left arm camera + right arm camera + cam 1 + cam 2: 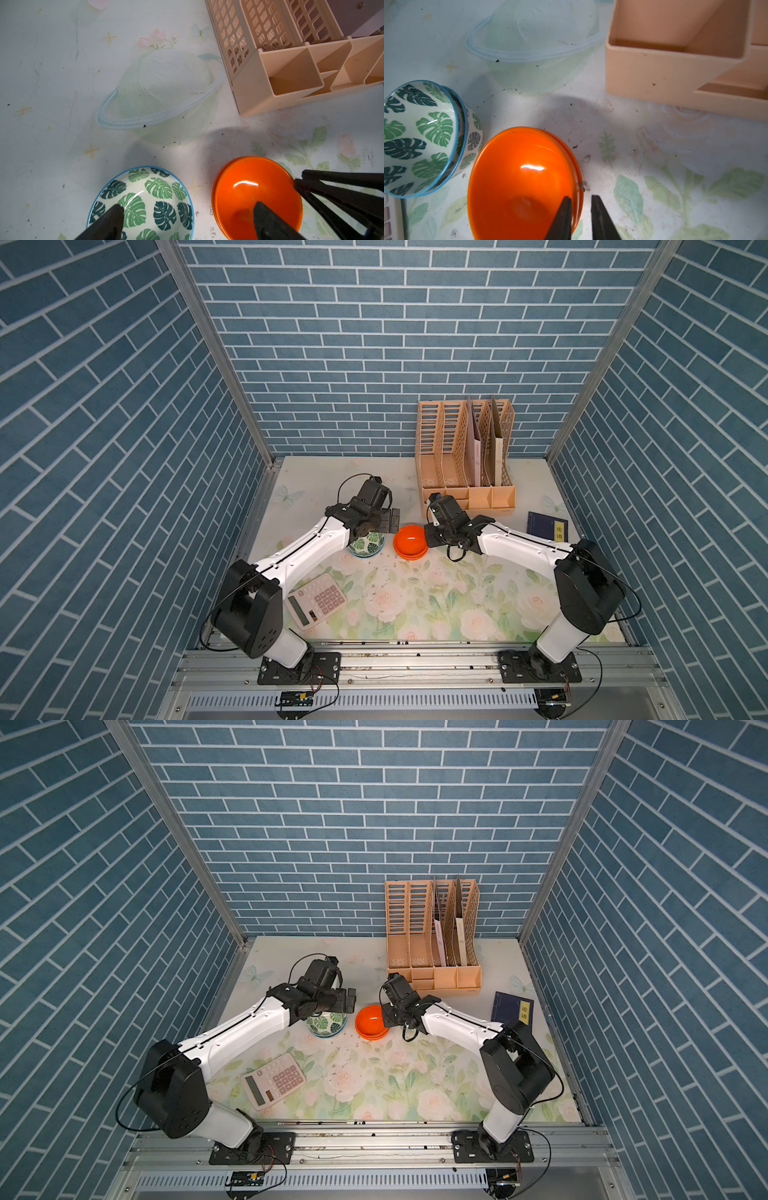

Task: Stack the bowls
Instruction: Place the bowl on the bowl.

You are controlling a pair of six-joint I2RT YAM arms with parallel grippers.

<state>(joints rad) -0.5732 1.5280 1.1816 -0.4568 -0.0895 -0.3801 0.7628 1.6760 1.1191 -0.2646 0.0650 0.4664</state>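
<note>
two bowl stacks side by side, right gripper straddling the orange rim

so here's how it sits. the bowls are in two little stacks around the middle of the floral mat (415, 605). the leaf bowls (368, 544) are nested one inside the other, and the right wrist view shows both blue rims. the orange bowls (409, 545) are nested the same way, with the lower one's rim peeking out from under the upper one. the two stacks sit just beside each other with a thin strip of mat between them, so they're not touching. the leaf pair is on the robot's left, the orange pair on its right.

left gripper (188, 204): its fingers are spread about as wide as they go, with nothing between them. it hangs above the two stacks. in its own wrist view, one finger shows over the leaf bowls and the other over the orange bowls.

right gripper (581, 197): its fingers are parted only a little and straddle the rim of the orange bowls. one finger is inside the upper bowl, the other outside. a sliver of mat shows between the outer finger and the rim, so it doesn't look clamped on.

other stuff: a peach file organizer (482, 499) stands at the back, behind the orange stack. a pink calculator (316, 601) lies near the front by the left arm. a dark blue book (547, 524) lies off by the right arm.
</note>
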